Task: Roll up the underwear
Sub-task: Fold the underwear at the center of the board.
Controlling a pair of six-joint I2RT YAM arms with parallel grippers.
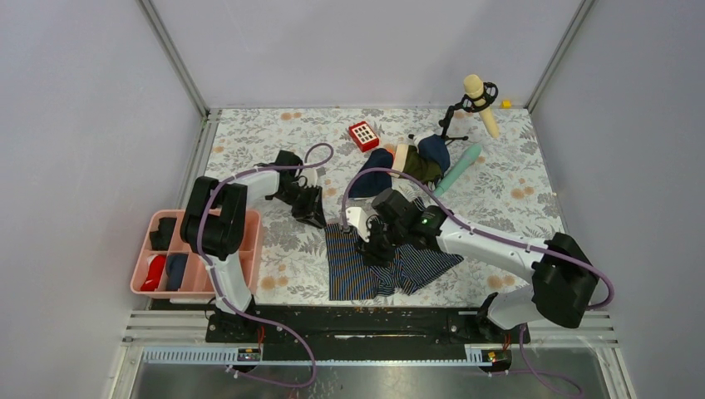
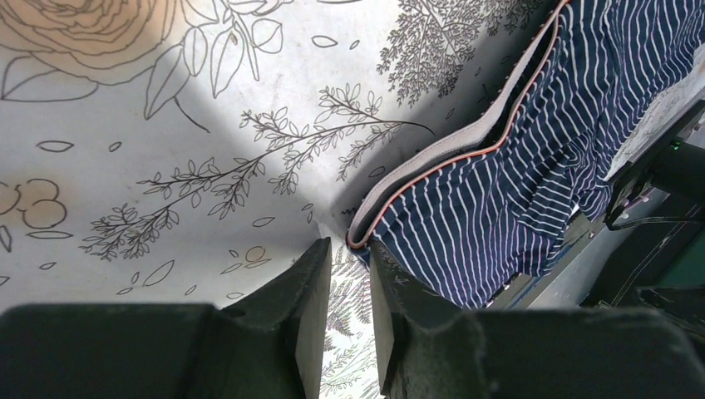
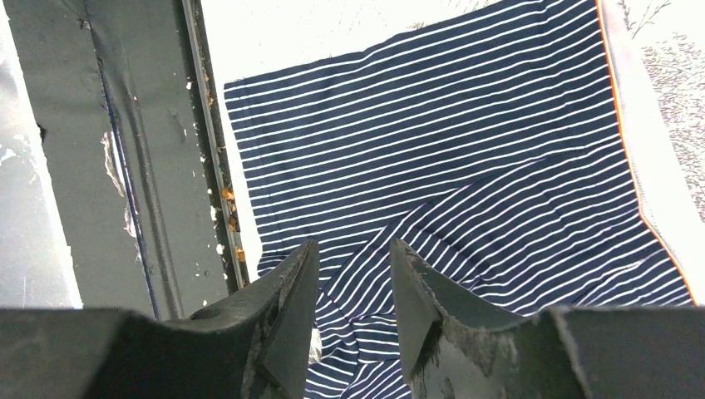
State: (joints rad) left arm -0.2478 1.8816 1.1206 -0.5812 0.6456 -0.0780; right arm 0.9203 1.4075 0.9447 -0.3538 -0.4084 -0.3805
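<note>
The underwear (image 1: pixel 366 274) lies spread out and unrolled at the near middle of the worktop (image 1: pixel 266 141). The left pincer (image 2: pixel 349 247), narrowly parted and empty, sits just beside its far-left corner. The right pincer (image 3: pixel 353 247) hovers parted above the cloth. The roll looks unstarted; next, an edge must be pinched and turned over.

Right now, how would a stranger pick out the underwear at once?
On the floral table, look at the middle of the near edge. The underwear lies spread there, under the right hand. Only it is navy with thin pale stripes; the clothes farther back are plain.
</note>
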